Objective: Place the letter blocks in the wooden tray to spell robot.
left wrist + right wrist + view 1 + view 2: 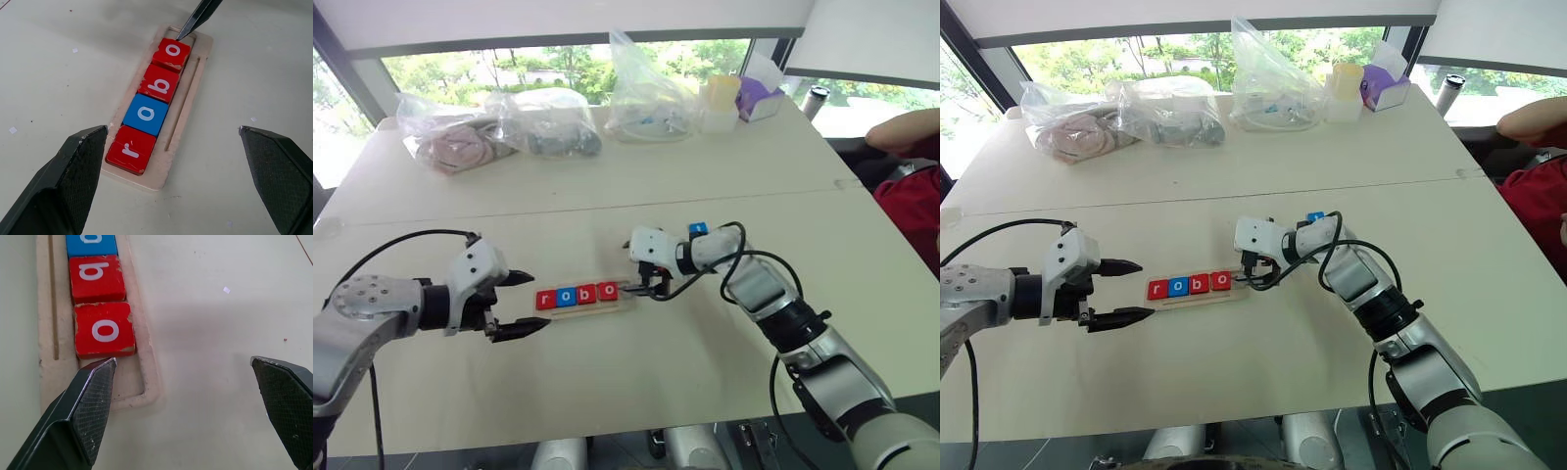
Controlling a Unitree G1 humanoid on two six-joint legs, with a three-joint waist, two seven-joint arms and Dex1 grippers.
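Observation:
The wooden tray point(625, 302) lies in the middle of the table. It holds a row of letter blocks: red r point(131, 149), blue o point(146, 114), red b point(161, 83) and red o point(170, 52). The slot at its right end is bare. Another blue block point(698, 228) lies on the table just behind my right wrist, its letter unreadable. My right gripper point(649, 290) is open at the tray's right end, with one fingertip point(98, 382) over the bare slot. Off the tray's left end, my left gripper point(538, 301) stands open and holds nothing.
Several clear plastic bags point(543, 122) with items lie along the table's far side. A yellow-lidded container point(722, 101), a purple box point(759, 98) and a dark cup point(816, 100) stand nearby. A person in red point(913, 186) sits at the right edge.

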